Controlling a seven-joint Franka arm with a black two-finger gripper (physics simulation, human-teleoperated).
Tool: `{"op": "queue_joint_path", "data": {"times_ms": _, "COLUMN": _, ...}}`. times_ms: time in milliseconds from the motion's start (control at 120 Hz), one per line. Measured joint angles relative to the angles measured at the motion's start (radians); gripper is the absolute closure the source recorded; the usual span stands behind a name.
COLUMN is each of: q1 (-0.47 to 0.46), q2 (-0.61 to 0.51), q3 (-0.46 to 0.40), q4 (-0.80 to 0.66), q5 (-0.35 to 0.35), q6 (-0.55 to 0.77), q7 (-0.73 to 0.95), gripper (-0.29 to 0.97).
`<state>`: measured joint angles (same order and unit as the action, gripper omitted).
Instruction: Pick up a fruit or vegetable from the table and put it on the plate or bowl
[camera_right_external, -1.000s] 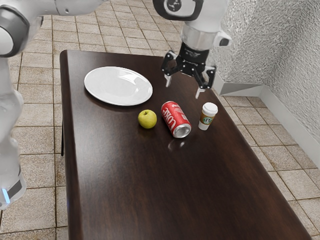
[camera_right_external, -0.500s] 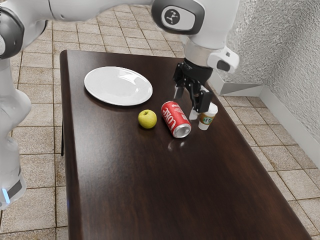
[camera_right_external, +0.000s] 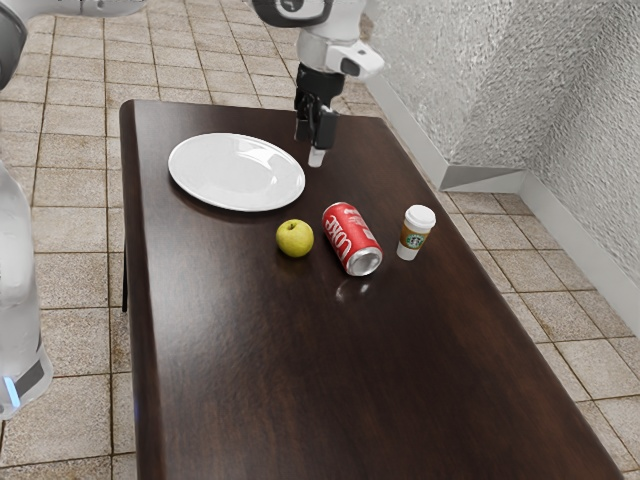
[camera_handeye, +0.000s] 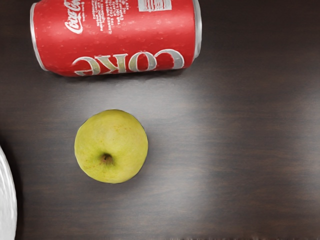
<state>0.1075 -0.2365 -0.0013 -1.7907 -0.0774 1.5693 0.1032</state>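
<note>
Apple (camera_right_external: 294, 238): one only, yellow-green, sitting on the dark counter (camera_right_external: 300, 380) near its middle, stem dimple up in the wrist view (camera_handeye: 111, 146). It touched nothing. One red can (camera_right_external: 351, 238) lay on its side just beside it, on the exterior view's right, with a narrow strip of bare wood between them, which the wrist view (camera_handeye: 115, 35) confirmed. One white plate (camera_right_external: 236, 171) lay beyond the apple toward the far edge, bare, with clear wood between its rim and the fruit; a sliver of that rim showed in the wrist view (camera_handeye: 5, 200). One paper cup (camera_right_external: 415, 232) stood upright past the can, apart from it, close to the counter's edge on the exterior view's right.

One hand (camera_right_external: 315, 150) hung above the counter just off the plate's rim on the exterior view's right, well apart from the apple. Seen edge-on, it could not be told as open or closed.

The near half of the counter was a wide stretch of bare wood. A bare strip also ran along the edge on the exterior view's left, beside plate and apple.
</note>
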Motion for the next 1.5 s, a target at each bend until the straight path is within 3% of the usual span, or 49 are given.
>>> {"op": "queue_joint_path", "data": {"times_ms": 175, "q1": 0.033, "q2": -0.091, "q3": -0.012, "q4": -0.154, "q5": -0.012, "q6": 0.098, "q7": 0.121, "gripper": 0.0}}
{"op": "queue_joint_path", "data": {"times_ms": 525, "q1": 0.057, "q2": -0.053, "q3": -0.007, "q4": -0.271, "q5": -0.076, "q6": 0.26, "q7": 0.255, "gripper": 0.0}}
{"op": "queue_joint_path", "data": {"times_ms": 758, "q1": 0.061, "q2": -0.066, "q3": -0.006, "q4": -0.298, "q5": -0.088, "q6": 0.294, "q7": 0.199, "gripper": 0.0}}
{"op": "queue_joint_path", "data": {"times_ms": 925, "q1": 0.115, "q2": -0.057, "q3": -0.006, "q4": -0.311, "q5": -0.092, "q6": 0.303, "q7": 0.146, "gripper": 0.0}}
{"op": "queue_joint_path", "data": {"times_ms": 1500, "q1": 0.108, "q2": -0.051, "q3": -0.02, "q4": -0.407, "q5": -0.104, "q6": 0.377, "q7": -0.059, "gripper": 0.0}}
